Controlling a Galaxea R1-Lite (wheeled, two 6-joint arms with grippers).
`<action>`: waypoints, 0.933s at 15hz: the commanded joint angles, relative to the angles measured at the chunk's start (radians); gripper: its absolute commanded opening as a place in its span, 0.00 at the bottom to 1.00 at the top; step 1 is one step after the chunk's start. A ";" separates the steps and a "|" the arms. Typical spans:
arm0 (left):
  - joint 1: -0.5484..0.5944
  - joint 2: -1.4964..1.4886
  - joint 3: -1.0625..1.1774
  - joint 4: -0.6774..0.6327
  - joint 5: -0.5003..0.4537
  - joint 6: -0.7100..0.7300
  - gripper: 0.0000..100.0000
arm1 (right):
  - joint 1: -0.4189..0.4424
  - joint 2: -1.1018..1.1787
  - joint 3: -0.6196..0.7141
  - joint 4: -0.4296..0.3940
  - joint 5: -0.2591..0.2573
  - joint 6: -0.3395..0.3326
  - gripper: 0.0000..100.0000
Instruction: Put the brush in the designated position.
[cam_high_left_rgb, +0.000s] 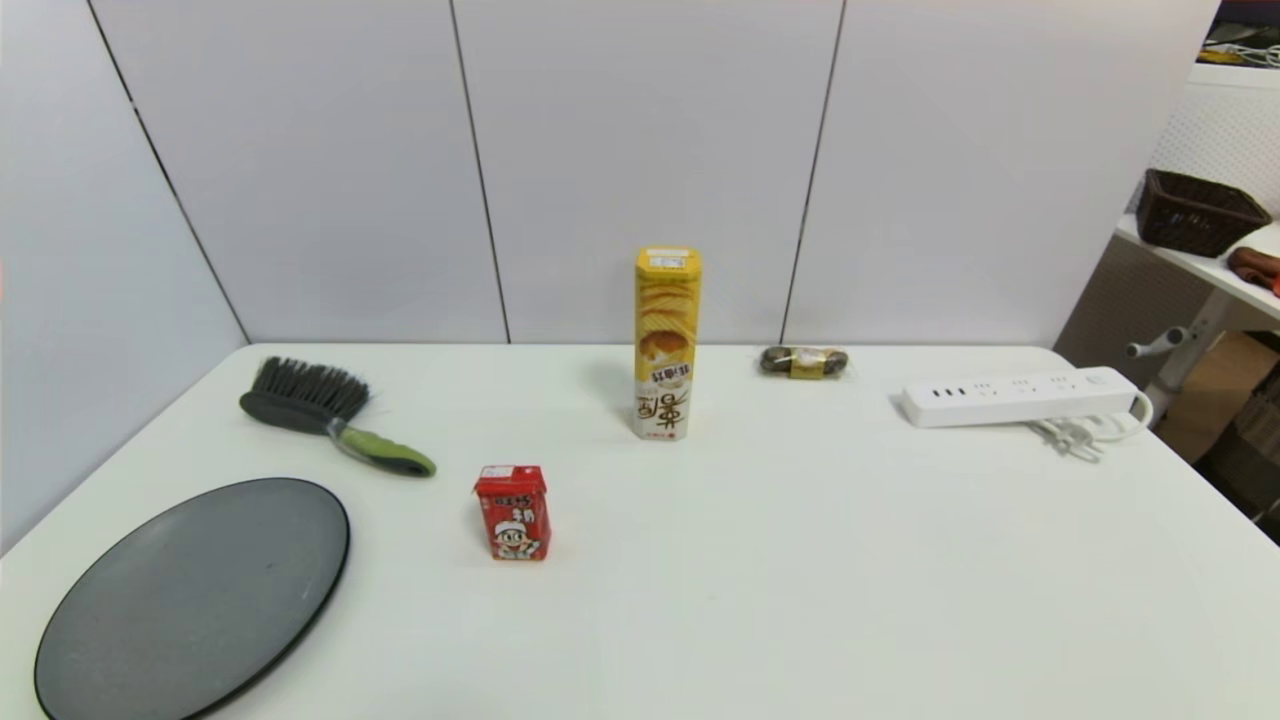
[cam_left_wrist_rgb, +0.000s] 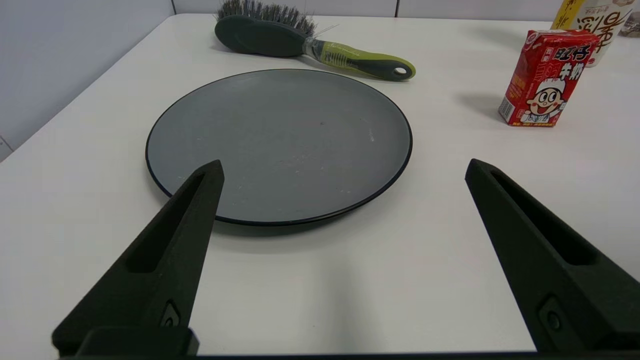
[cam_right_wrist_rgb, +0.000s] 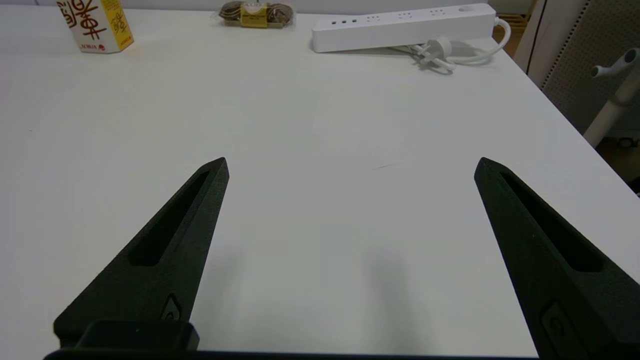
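Observation:
The brush (cam_high_left_rgb: 325, 415) lies flat on the white table at the far left, its grey-black bristles toward the back wall and its lime-green handle pointing toward the table's middle. The left wrist view shows the brush (cam_left_wrist_rgb: 310, 45) just beyond the dark grey plate (cam_left_wrist_rgb: 280, 140). My left gripper (cam_left_wrist_rgb: 345, 167) hangs open above the table's near left part, short of the plate, holding nothing. My right gripper (cam_right_wrist_rgb: 350, 162) is open too, over bare table on the right side. Neither arm appears in the head view.
The dark grey plate (cam_high_left_rgb: 195, 600) sits at the near left corner. A red drink carton (cam_high_left_rgb: 513, 512) stands right of the brush handle, a tall yellow chip tube (cam_high_left_rgb: 666, 345) behind it. A wrapped bundle of brown cord and a white power strip (cam_high_left_rgb: 1020, 396) lie at the back right.

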 joint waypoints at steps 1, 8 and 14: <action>0.000 0.003 0.000 0.000 0.000 0.001 1.00 | 0.000 0.001 0.002 -0.004 -0.005 0.014 1.00; 0.000 0.003 0.000 0.000 0.000 0.000 1.00 | -0.001 0.001 0.002 -0.003 -0.007 0.027 1.00; 0.000 0.003 0.000 0.000 0.000 0.000 1.00 | -0.001 0.001 0.002 -0.001 -0.007 0.027 1.00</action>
